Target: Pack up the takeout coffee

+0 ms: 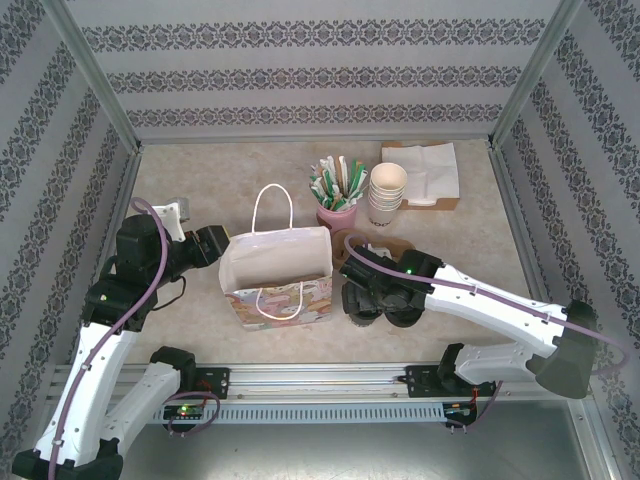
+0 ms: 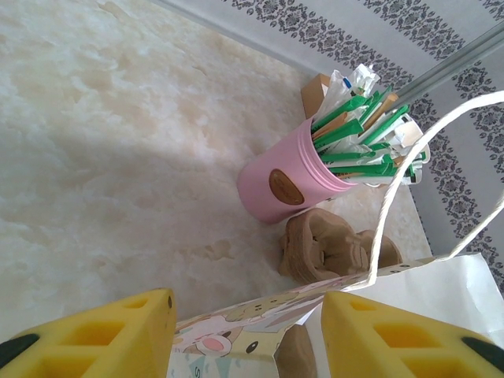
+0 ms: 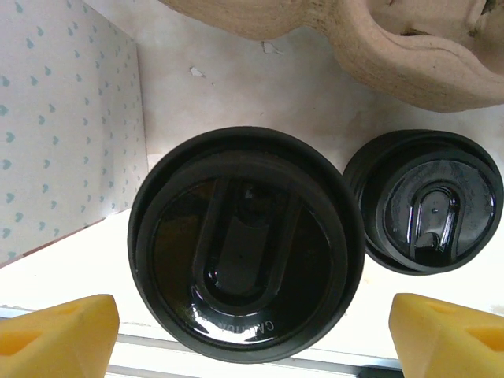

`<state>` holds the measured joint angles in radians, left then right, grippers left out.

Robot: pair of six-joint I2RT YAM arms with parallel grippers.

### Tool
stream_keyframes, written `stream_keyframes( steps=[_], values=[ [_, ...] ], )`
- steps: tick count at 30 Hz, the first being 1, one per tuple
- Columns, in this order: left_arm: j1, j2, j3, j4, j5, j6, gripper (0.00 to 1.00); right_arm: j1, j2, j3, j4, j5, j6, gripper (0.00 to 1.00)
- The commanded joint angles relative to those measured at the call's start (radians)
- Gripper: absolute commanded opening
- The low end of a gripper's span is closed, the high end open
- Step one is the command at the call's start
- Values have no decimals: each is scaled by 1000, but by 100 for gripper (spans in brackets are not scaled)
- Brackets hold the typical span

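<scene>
The takeout coffee (image 3: pixel 244 244) shows from straight above as a round black lid; its cup body is hidden under it. My right gripper (image 3: pixel 252 315) hangs over it, open, one yellow finger on each side and neither touching the lid. In the top view this gripper (image 1: pixel 378 305) covers the coffee, just right of the paper bag (image 1: pixel 275 262). The bag stands upright with its mouth open. My left gripper (image 1: pixel 210 245) is at the bag's left end, its jaws apart. They are clear of the bag's rim (image 2: pixel 260 331).
A second cup with a black lid (image 3: pixel 425 203) stands right of the coffee. A brown pulp carrier (image 2: pixel 331 240) lies behind it. A pink holder of stirrers (image 1: pixel 335 215), a stack of lidless cups (image 1: pixel 388 190) and a napkin box (image 1: pixel 430 170) stand at the back.
</scene>
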<state>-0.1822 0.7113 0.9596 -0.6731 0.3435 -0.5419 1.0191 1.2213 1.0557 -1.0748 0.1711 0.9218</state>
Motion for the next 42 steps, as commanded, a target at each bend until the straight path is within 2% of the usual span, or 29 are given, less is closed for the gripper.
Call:
stream_keyframes(
  steps=[1,6,16,26,30,42],
  values=[
    [-3,-15,-5,-22,18,11,52,13,18,0,14,26,15,89],
    [-4,-14,-7,-23,20,10,52,13,40,4,10,37,5,84],
    [-4,-11,-7,-24,22,10,52,13,58,-9,19,48,3,80],
    [-4,-8,-3,-26,24,5,52,13,84,-16,34,47,0,80],
    [-4,-8,-7,-22,26,1,52,13,85,-27,41,47,0,76],
    [-5,-9,-4,-24,27,-1,52,13,101,-39,39,53,-3,78]
  ],
)
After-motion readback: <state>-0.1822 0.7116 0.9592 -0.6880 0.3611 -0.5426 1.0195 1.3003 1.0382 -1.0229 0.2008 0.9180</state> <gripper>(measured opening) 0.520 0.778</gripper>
